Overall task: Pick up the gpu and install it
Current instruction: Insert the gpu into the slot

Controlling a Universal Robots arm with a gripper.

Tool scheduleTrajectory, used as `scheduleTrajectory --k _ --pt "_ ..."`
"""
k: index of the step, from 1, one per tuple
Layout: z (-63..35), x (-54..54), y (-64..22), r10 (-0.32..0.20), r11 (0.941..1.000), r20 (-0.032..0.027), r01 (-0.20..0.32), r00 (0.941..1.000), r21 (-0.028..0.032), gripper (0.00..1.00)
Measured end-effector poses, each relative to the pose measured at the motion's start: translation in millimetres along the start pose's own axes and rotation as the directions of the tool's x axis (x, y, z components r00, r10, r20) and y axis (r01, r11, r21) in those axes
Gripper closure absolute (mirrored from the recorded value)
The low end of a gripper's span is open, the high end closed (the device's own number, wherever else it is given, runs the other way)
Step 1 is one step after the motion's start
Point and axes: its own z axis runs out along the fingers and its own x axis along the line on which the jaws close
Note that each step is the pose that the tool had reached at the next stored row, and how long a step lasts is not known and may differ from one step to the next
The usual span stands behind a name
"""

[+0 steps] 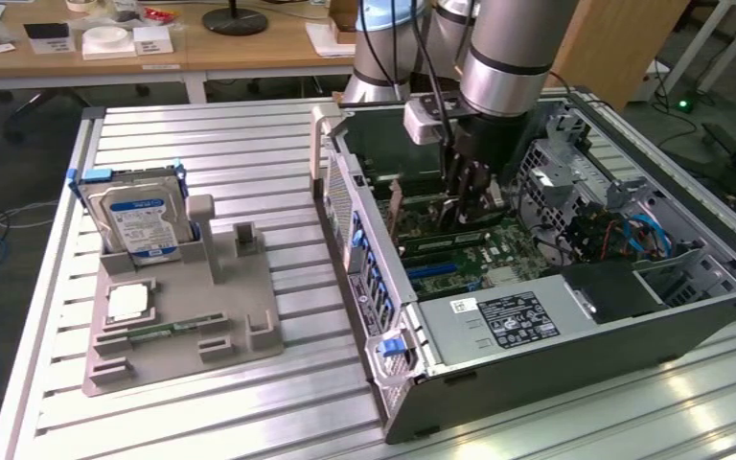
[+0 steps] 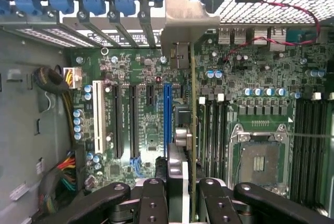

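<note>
The gpu is a thin card seen edge-on, with a silver metal bracket at its far end. My gripper is shut on it, with a black finger on each side. The card hangs over the green motherboard, beside the long blue slot. In the exterior view my gripper reaches down into the open computer case, holding the gpu upright just above the board.
A silver hard drive stands in the grey fixture, with a small square CPU chip in front. Inside the case are the power supply, blue cables, the CPU socket and memory slots.
</note>
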Motion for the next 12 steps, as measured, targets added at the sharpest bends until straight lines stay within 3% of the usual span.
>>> scheduleTrajectory --k 12 --pt "13.7 3.3 3.9 0.0 1.0 -0.0001 0.0 1.0 -0.0001 0.72"
